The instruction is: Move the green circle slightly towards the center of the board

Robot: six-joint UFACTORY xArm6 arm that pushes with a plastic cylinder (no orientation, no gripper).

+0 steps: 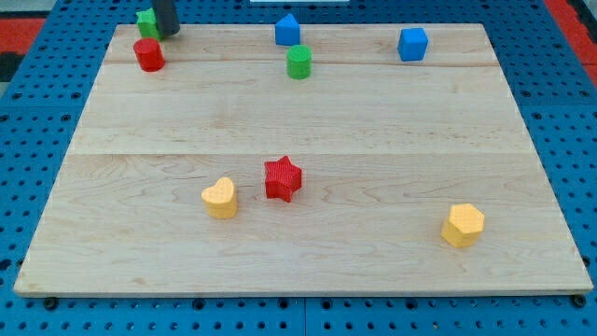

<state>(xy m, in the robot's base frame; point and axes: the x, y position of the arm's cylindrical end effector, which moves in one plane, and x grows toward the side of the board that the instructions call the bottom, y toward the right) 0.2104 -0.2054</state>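
The green circle (298, 62) is a short green cylinder near the view's top, a little right of centre. Just above and left of it stands a blue block (287, 29). My rod enters at the view's top left; my tip (168, 33) rests at the board's top edge, right beside a green block (146, 22) and just above a red cylinder (148, 54). The tip is far to the left of the green circle, not touching it.
A blue cube (412, 44) sits at the top right. A red star (283, 178) and a yellow heart (220, 198) lie below the centre. A yellow hexagon (463, 225) is at the lower right. The wooden board (308, 121) lies on blue pegboard.
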